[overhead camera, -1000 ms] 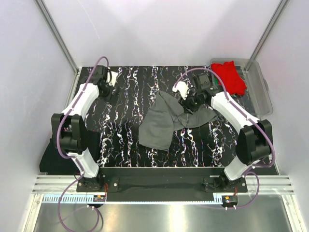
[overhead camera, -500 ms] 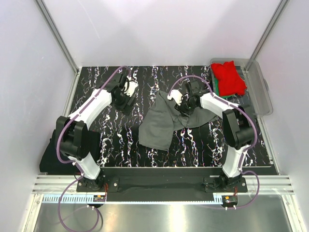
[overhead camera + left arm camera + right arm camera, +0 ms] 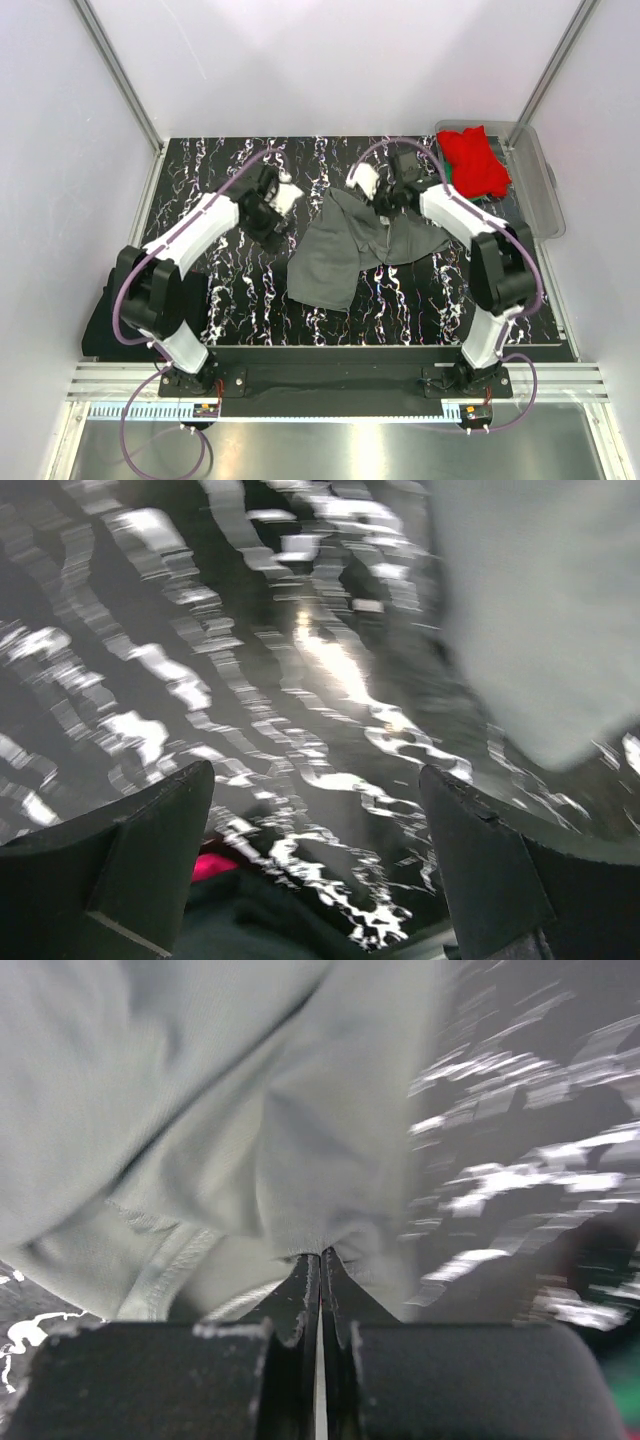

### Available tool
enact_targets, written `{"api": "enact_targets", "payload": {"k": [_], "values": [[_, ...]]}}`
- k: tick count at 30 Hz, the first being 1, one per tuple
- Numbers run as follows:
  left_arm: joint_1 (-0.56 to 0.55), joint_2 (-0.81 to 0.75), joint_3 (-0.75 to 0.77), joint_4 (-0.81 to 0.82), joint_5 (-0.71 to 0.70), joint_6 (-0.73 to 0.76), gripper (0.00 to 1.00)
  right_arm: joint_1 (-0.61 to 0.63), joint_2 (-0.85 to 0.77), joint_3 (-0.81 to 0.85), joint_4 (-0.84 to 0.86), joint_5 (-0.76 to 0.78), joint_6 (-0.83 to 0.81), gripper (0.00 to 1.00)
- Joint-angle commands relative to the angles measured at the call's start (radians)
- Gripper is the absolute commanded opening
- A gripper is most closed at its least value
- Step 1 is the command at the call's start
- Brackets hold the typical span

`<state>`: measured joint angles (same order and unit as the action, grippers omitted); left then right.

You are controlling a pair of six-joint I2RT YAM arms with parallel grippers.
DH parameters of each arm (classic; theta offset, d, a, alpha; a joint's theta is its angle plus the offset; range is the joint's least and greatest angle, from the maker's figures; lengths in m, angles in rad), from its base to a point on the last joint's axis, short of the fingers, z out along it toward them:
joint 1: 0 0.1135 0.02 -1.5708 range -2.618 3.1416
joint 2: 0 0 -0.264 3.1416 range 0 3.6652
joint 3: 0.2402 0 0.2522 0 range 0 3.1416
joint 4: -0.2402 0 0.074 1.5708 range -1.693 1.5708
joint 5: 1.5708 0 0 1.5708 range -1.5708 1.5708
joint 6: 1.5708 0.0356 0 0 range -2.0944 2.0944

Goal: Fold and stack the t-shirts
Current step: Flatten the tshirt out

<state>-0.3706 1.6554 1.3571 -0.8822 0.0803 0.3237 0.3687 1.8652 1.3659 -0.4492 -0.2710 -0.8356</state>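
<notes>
A dark grey t-shirt [image 3: 335, 255] lies crumpled on the marbled black table [image 3: 240, 290], right of centre. My right gripper [image 3: 383, 207] is at the shirt's far upper edge. In the right wrist view its jaws [image 3: 320, 1256] are pressed together with a pinch of the grey t-shirt [image 3: 250, 1110] between the tips. My left gripper [image 3: 272, 232] hovers over bare table just left of the shirt, open with nothing between its fingers [image 3: 150, 850]. The grey t-shirt [image 3: 540, 610] shows at the upper right of the left wrist view. A red t-shirt [image 3: 475, 160] lies in the tub.
A clear plastic tub [image 3: 540, 195] stands at the back right corner and holds the red shirt over a sliver of green cloth [image 3: 450, 178]. A black cloth [image 3: 100, 325] lies on the table's left front corner. White walls enclose the table.
My right gripper has shut on the grey shirt's upper edge. My left arm has swung right across the table, from the back left corner towards the shirt.
</notes>
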Motion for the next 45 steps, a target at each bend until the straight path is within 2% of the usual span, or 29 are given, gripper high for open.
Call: {"api": "enact_targets", "payload": {"k": [1,5,10,16,22,25,32,45], "values": [[-0.105,-0.075,-0.033,0.009,0.143,0.096,0.89,0.004,-0.193,0.14,0.05,-0.002,0.039,0.0],[-0.218,-0.045,-0.033,0.044,0.194,0.144,0.9,0.004,-0.163,0.226,0.04,0.028,0.07,0.0],[-0.315,0.066,0.026,0.06,0.211,0.12,0.82,0.003,-0.086,0.248,0.041,0.099,0.078,0.0],[-0.468,0.197,0.088,0.081,0.171,0.072,0.77,-0.027,-0.008,0.288,0.04,0.131,0.104,0.0],[-0.599,0.259,0.137,0.083,0.135,0.015,0.7,-0.097,0.044,0.346,0.04,0.099,0.127,0.0],[-0.64,0.267,0.16,0.08,0.092,0.011,0.69,-0.126,0.063,0.367,0.04,0.076,0.128,0.0],[-0.697,0.329,0.203,0.072,0.069,-0.002,0.64,-0.163,0.084,0.372,0.041,0.05,0.148,0.0],[-0.709,0.389,0.157,0.118,-0.142,-0.029,0.64,-0.178,0.015,0.279,0.063,0.035,0.184,0.0]]}}
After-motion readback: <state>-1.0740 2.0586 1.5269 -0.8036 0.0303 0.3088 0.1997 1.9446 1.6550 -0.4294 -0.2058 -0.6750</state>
